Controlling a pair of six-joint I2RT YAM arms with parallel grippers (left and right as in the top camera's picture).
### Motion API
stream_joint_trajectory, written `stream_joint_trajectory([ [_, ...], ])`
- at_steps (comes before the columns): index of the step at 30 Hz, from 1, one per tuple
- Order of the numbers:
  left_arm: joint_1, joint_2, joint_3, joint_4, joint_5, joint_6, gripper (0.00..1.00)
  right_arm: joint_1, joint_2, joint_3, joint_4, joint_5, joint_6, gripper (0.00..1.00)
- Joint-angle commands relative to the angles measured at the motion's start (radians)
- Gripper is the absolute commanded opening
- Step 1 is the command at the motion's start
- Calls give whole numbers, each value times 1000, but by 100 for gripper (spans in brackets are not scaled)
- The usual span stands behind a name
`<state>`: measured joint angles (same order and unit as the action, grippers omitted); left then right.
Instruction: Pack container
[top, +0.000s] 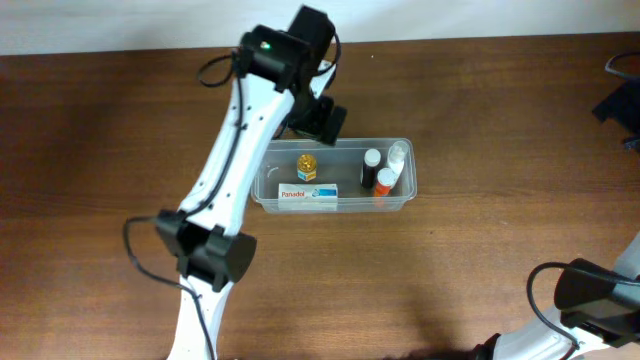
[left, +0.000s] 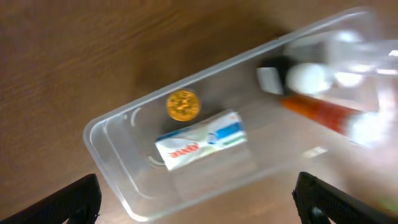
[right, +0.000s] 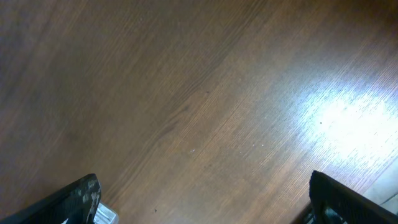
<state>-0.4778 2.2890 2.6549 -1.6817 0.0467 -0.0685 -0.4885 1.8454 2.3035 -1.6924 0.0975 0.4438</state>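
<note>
The clear plastic container (top: 350, 207) lies on the wooden table. Inside are a white Panadol box (top: 308, 194), a small yellow-capped bottle (top: 306, 166), a black bottle (top: 371, 170) with a white cap, an orange bottle with a white cap (top: 384, 183) and a clear bottle (top: 397, 155). My left gripper (top: 318, 120) hovers over the container's far left rim. In the left wrist view the left gripper (left: 199, 205) is open and empty above the container (left: 106, 134), with the box (left: 202, 140) and yellow cap (left: 183, 105) below. My right gripper (right: 202, 202) is open and empty over bare wood.
The right arm's base (top: 590, 290) sits at the front right corner of the table. My right gripper hovers at the far right edge. A small clear item (right: 106, 214) shows by the right gripper's left finger.
</note>
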Motion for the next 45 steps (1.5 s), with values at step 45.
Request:
stream_joint_trajectory([
  [45, 312, -1761, -1529, 805, -164, 235, 100, -3, -7, -2, -3, 12, -2, 98],
])
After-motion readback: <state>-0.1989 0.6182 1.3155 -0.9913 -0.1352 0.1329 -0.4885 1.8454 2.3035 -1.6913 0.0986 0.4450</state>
